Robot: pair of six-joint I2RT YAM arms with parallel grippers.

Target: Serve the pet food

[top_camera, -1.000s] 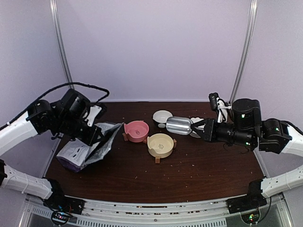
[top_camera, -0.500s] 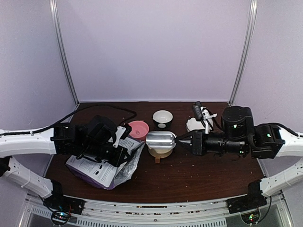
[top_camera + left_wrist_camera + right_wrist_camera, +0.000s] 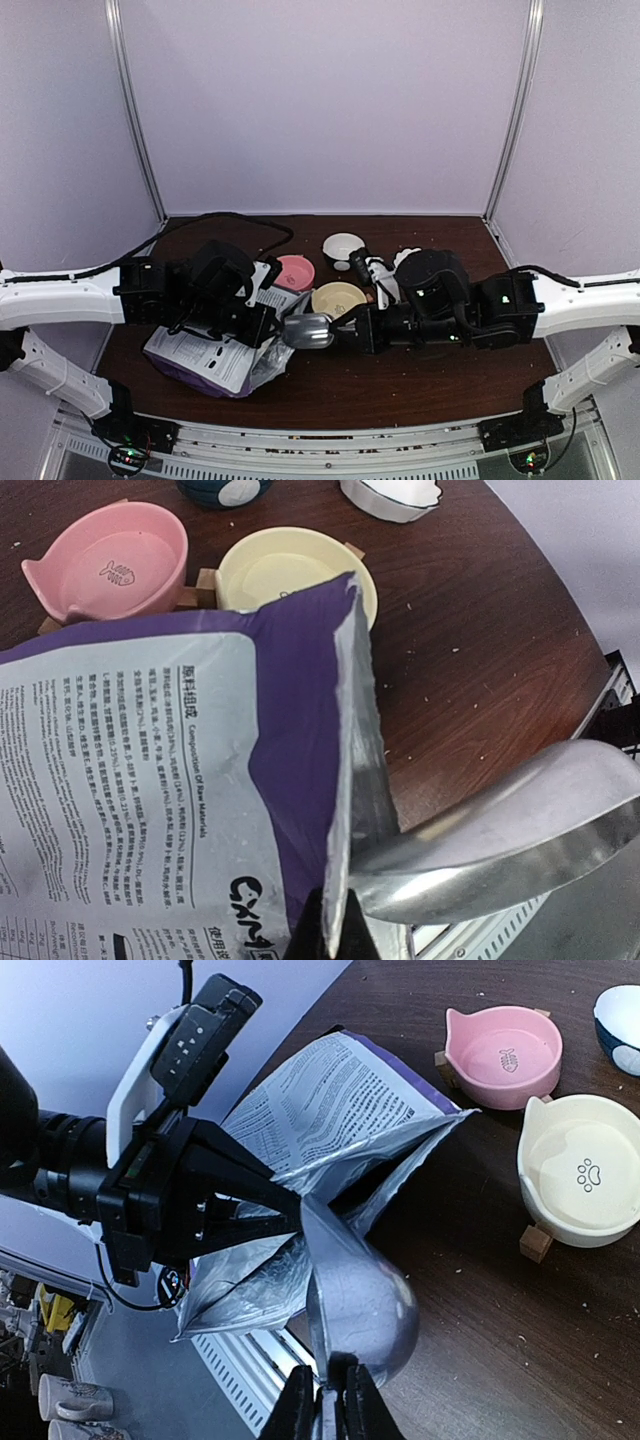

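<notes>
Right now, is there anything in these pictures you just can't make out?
Pet food: none shows in any view; the bag's foil walls and the scoop block its inside.
Scoop: no view looks into its hollow, so full or empty is unknown.
Dark bowl: cut off by the top edge of the left wrist view.
Bag's print: too small to read from the top view.

On my bench (image 3: 430, 385) the silver scoop (image 3: 308, 330) sits at the purple bag's (image 3: 205, 352) open mouth; a pink bowl (image 3: 297, 271) and a yellow bowl (image 3: 337, 298) stand beyond.
</notes>
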